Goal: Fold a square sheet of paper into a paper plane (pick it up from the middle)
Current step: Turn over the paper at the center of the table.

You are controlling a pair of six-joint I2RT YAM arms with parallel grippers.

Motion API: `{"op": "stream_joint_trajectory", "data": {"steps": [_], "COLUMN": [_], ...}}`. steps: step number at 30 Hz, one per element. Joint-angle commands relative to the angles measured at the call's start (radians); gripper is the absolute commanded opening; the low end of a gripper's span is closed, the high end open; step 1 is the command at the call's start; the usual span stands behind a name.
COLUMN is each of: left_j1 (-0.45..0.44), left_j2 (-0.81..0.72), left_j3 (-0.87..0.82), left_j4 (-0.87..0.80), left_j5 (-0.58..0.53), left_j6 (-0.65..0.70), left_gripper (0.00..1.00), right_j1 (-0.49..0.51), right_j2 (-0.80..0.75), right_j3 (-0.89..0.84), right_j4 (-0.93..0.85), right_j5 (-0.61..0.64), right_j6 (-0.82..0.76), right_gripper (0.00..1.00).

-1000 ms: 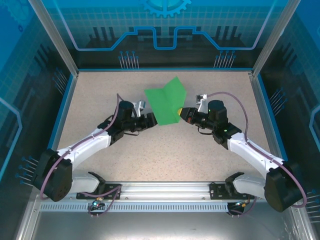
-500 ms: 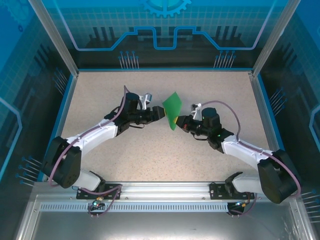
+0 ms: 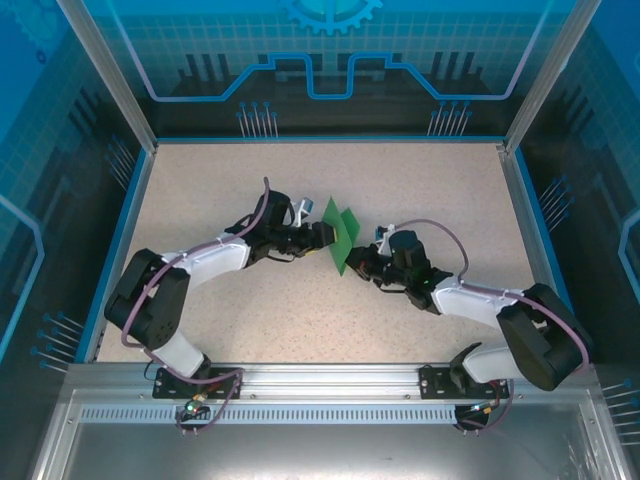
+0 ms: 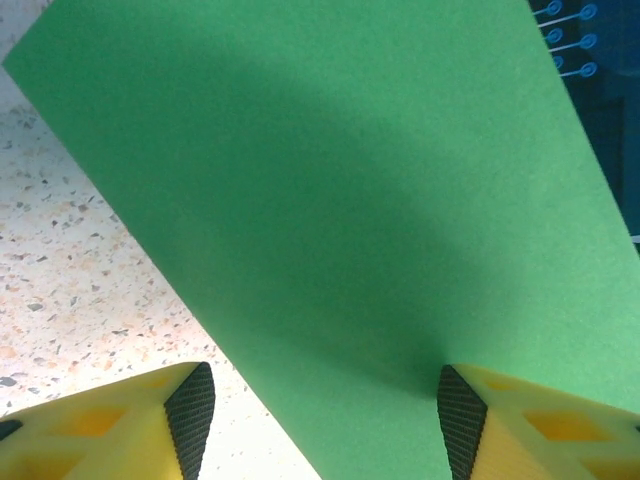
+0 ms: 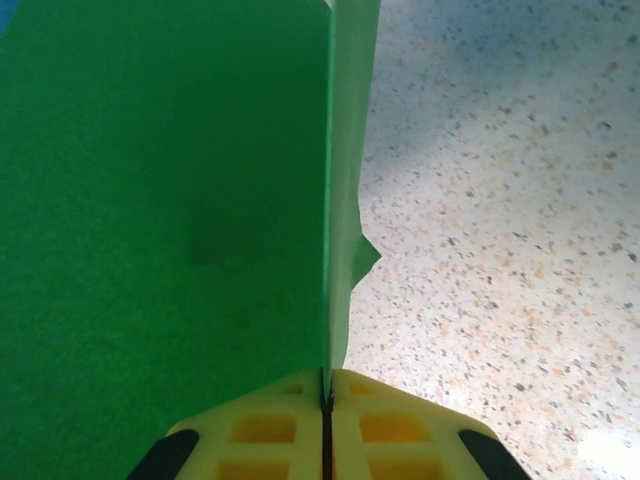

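Around the workspace, blue see-through panels (image 3: 330, 60) printed with a grid, circuit lines and a gear are set between pale metal frame posts (image 3: 110, 80). Below them, a speckled beige tabletop (image 3: 200, 310) is bordered in blue, and a slotted metal rail (image 3: 330, 385) is laid along its near edge, where both arm bases are bolted. The left arm (image 3: 200, 262) and the right arm (image 3: 480, 300) are stretched inward so that the two wrists are brought close together near the middle of the table.

Between them the square sheet of paper (image 3: 338, 232) is held up off the surface, folded along a crease and stood nearly on edge. In the right wrist view the two layers are seen pinched at the fold by the right gripper (image 5: 327, 385), whose yellow fingers are pressed together on the green sheet. The left gripper (image 3: 320, 237) is kept spread: in its wrist view its fingers (image 4: 190, 400) are seen well apart, with the slanted paper (image 4: 330, 180) reaching down between them. Whether that sheet is touched by the far finger cannot be told.
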Motion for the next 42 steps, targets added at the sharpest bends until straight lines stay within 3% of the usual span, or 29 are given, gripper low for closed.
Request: {"op": "stream_joint_trajectory", "data": {"steps": [1, 13, 27, 33, 37, 42], "left_j1": [-0.005, -0.013, -0.049, -0.057, -0.06, -0.064], "left_j2": [0.025, 0.136, 0.262, 0.294, 0.315, 0.333], "left_j3": [0.026, 0.053, 0.116, 0.13, 0.141, 0.143], "left_j4": [0.017, 0.039, 0.053, 0.05, 0.045, 0.045], "left_j5": [0.033, 0.069, 0.104, 0.107, 0.114, 0.115], "left_j6": [0.04, 0.057, 0.061, 0.069, 0.075, 0.082], "left_gripper": [0.64, 0.63, 0.62, 0.62, 0.62, 0.61], "right_j1": [0.024, 0.077, 0.107, 0.107, 0.107, 0.092], "right_j2": [0.036, 0.096, 0.038, -0.034, -0.083, -0.183], "right_j3": [-0.029, -0.084, -0.137, -0.148, -0.149, -0.158], "right_j4": [0.045, 0.023, -0.085, -0.184, -0.29, -0.418], "right_j5": [0.043, 0.103, 0.153, 0.17, 0.188, 0.212], "right_j6": [0.027, 0.015, -0.018, -0.059, -0.107, -0.166], "right_gripper": [0.08, 0.11, 0.17, 0.25, 0.36, 0.4]}}
